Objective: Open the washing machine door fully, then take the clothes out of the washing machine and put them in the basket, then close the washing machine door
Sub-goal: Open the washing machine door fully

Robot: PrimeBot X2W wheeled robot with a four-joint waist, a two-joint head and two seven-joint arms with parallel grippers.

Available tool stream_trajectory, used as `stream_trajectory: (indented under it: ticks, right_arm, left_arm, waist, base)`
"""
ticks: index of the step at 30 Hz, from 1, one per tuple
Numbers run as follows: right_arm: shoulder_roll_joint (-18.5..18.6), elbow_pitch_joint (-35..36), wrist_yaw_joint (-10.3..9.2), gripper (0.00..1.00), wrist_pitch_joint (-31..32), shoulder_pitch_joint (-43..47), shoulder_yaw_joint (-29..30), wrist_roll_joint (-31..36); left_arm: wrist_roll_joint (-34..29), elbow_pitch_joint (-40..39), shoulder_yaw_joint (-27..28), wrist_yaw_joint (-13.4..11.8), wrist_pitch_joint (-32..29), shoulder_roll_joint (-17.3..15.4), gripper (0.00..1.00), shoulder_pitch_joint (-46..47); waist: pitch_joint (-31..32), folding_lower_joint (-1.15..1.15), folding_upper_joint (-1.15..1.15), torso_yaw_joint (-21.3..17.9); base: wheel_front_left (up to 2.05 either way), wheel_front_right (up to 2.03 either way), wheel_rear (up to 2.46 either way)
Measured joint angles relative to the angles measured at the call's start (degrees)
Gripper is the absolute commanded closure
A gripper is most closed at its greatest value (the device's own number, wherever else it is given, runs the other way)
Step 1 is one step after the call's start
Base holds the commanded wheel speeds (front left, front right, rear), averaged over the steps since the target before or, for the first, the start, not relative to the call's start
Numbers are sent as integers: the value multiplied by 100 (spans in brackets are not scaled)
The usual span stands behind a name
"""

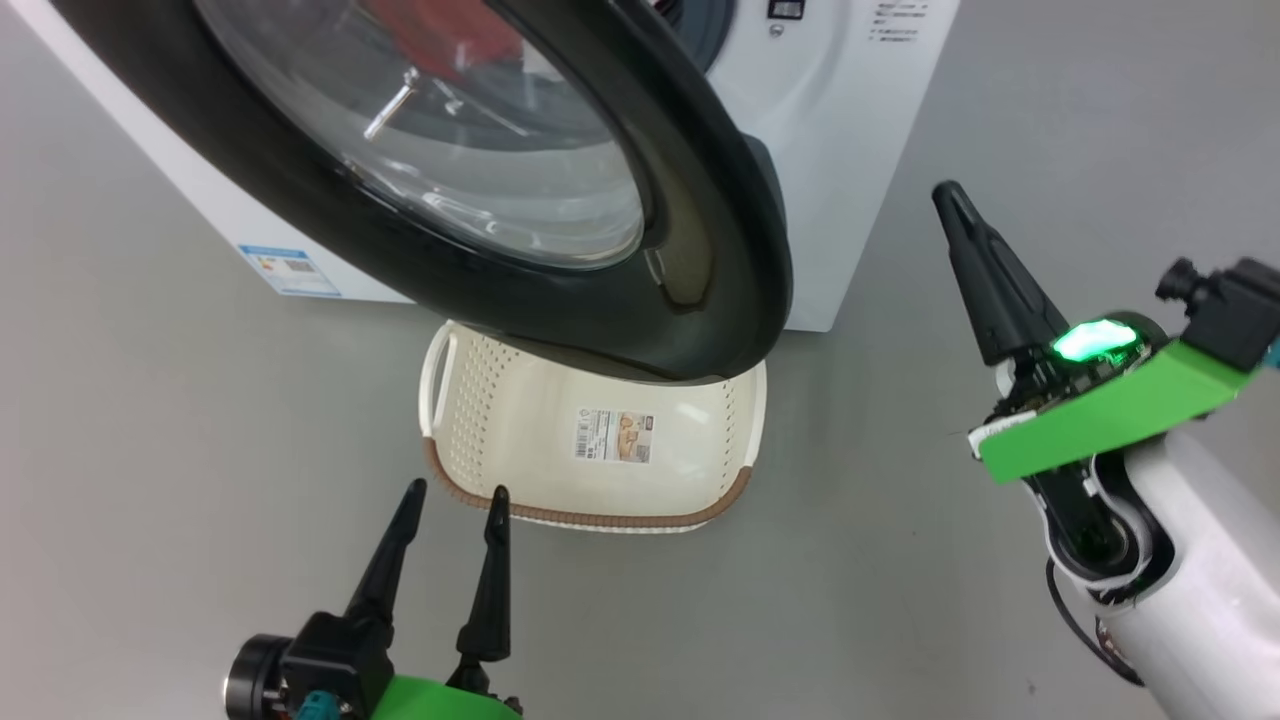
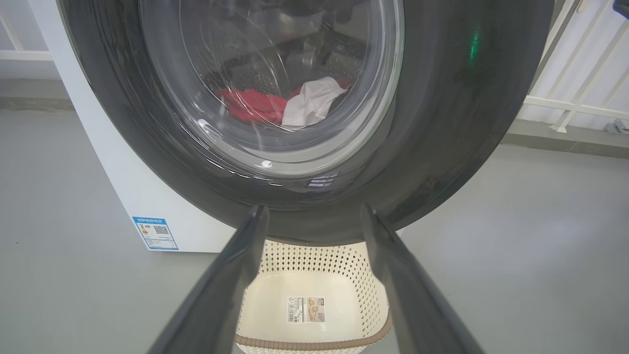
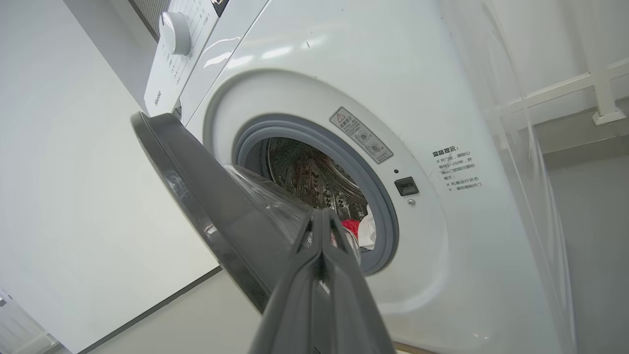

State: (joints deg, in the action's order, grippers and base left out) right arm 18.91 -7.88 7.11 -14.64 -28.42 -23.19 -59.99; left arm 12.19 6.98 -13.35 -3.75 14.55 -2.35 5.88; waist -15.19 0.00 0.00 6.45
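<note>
Washing machine door (image 1: 720,200) stood only part open, its black rim hanging over the basket (image 1: 600,518). Risk noted: reaching for the clothes (image 2: 255,105), low in the drum of the washing machine (image 1: 830,150), with the door at this angle could knock an arm against the rim. A push with narrow closed fingertips might also skid off the glossy surface.

Right gripper (image 1: 948,190): fingers pressed together, nothing between them, apart from the door on its left. Left gripper (image 1: 457,489): spread wide, empty, just before the basket's near rim, touching nothing.
</note>
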Motion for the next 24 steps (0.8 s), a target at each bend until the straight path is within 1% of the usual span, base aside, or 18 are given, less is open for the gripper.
stream_trajectory:
  ticks: [5,9,12,15,19,24]
  right_arm:
    - [382,-4,0,100,1,-625,-758,-1139]
    - [703,38,0,100,338,-1063,-1238,-1981]
    - [929,53,0,100,539,-1335,-1425,-2323]
    - [1056,62,0,100,771,-1530,-1539,-2611]
    - [1154,80,0,100,1190,-1673,-1641,-2967]
    - [1200,81,-1,100,1629,-1763,-1639,-3200]
  left_arm:
    - [53,-64,-144,-40,0,0,0,20]
    - [131,-99,-245,-84,0,0,0,124]
    - [191,-126,-339,-127,0,1,0,242]
    - [226,-153,-387,-136,0,1,0,286]
    - [302,-167,-461,-186,0,1,0,361]
    - [311,-194,-516,-232,0,3,0,409]
  waist:
    - [-125,0,0,126]
    - [-242,0,0,215]
    - [-335,0,0,286]
    - [-430,0,0,350]
    - [-543,0,0,424]
    - [-636,0,0,497]
  base:
    - [0,0,0]
    - [0,0,0]
    - [0,0,0]
    - [0,0,0]
    - [0,0,0]
    - [0,0,0]
